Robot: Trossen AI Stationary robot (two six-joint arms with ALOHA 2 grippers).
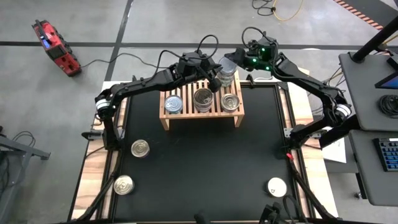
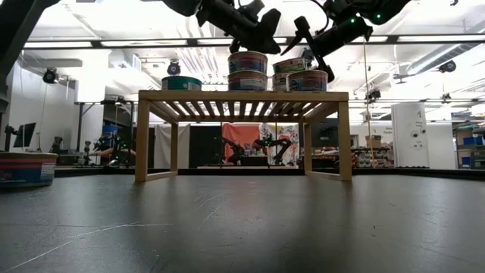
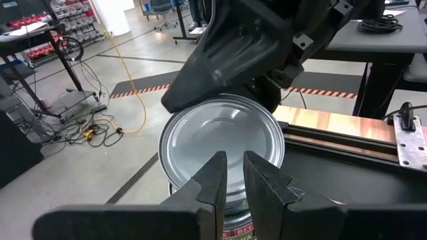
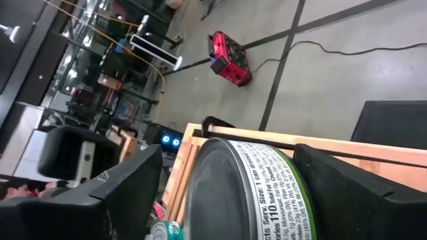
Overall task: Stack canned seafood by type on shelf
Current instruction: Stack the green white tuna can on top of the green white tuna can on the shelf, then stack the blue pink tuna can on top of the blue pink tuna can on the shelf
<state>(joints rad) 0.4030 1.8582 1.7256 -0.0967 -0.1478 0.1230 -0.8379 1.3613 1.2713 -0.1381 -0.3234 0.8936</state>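
The light-wood shelf [image 1: 202, 115] stands mid-table. On its slats are a can at the left [image 1: 173, 104], a stack of two in the middle [image 1: 203, 98], one at the right [image 1: 231, 101] and a stack at the far right corner [image 1: 227, 76]. My right gripper [image 1: 235, 62] is over that stack, shut on its top can [image 4: 247, 193]. My left gripper [image 3: 233, 170] hovers just beside it with its fingers almost together over that can's silver lid [image 3: 220, 137]. Three more cans rest on the table [image 1: 140, 148] [image 1: 124, 185] [image 1: 277, 185]. My right gripper pinches the top can across its height, one finger [image 4: 127, 187] at the lid and one at the bottom, coming from the table's far right and slanting down. The can is tilted at the top of the far-right stack [image 2: 290, 66]. My left gripper: I cannot tell whether its fingertips touch the lid.
Both arms crowd over the shelf's far right corner. In the low view two two-can stacks [image 2: 248, 70] and two single cans [image 2: 182, 83] stand on the shelf. The black mat [image 1: 205, 162] in front of the shelf holds only the loose cans near its edges.
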